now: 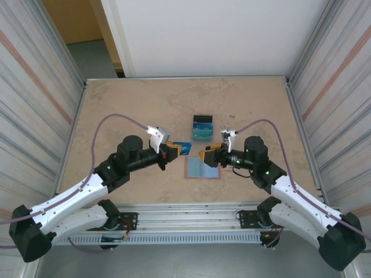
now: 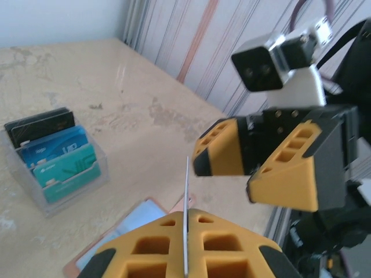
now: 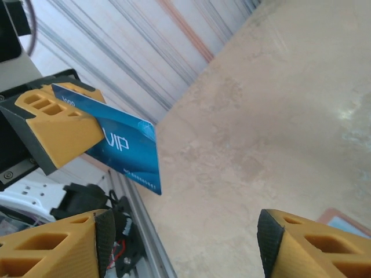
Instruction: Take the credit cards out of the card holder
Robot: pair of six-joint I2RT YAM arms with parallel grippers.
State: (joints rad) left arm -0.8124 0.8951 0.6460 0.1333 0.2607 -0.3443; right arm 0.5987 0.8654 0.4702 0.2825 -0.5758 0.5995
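Note:
My left gripper (image 1: 172,149) is shut on a blue credit card (image 1: 184,148), which it holds above the table. From the left wrist the card (image 2: 186,197) shows edge-on between the yellow fingers. The right wrist view shows its face (image 3: 127,147), marked VIP. My right gripper (image 1: 204,155) stands open just right of the card, with nothing between its fingers (image 3: 310,243); it is apart from the card. The card holder (image 1: 202,168) lies open and flat on the table below both grippers, light-blue panels up (image 2: 130,226).
A clear upright stand (image 1: 203,127) holding several dark, blue and teal cards (image 2: 61,162) stands behind the grippers. The metal rail (image 1: 191,208) runs along the table's near edge. Corrugated walls (image 1: 35,92) close in both sides.

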